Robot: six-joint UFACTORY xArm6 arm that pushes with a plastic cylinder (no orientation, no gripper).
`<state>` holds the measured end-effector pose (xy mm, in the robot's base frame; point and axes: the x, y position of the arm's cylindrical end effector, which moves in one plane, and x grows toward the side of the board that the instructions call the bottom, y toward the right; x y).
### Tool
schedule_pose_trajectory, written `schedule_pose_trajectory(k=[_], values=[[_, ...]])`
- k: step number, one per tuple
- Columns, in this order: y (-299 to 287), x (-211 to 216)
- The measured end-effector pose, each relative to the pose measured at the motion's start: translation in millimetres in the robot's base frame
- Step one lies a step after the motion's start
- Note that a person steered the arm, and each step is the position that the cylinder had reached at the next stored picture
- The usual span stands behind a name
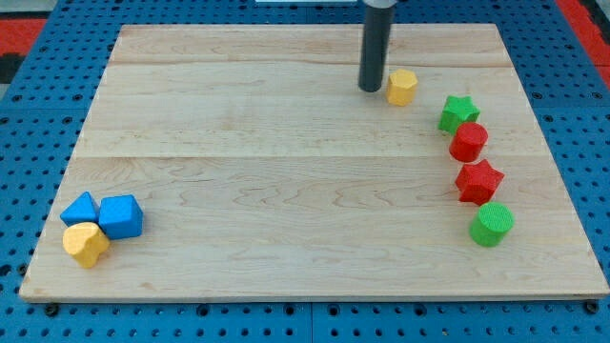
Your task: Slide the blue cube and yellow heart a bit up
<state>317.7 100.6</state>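
Rod (pixel 376 43) ran out past the view's top, so only its lower length showed, and my tip (pixel 371 90) stood on the wooden board (pixel 286 171) just left of a yellow hexagonal block (pixel 402 87), bare and gripping nothing. The blue cube (pixel 121 216) and yellow heart (pixel 86 243) sat huddled with a blue triangular block (pixel 80 208) at the view's bottom left, well apart from my tip. Green star (pixel 458 113), red cylinder (pixel 469 142), red star (pixel 478 181) and green cylinder (pixel 492 224) lined the view's right.
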Motion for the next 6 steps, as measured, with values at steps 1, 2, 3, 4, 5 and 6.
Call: schedule_pose_trajectory(k=[1, 2, 3, 4, 5, 6], values=[[46, 0], [53, 0], [51, -3], [-47, -24], [-151, -21], [-255, 24]])
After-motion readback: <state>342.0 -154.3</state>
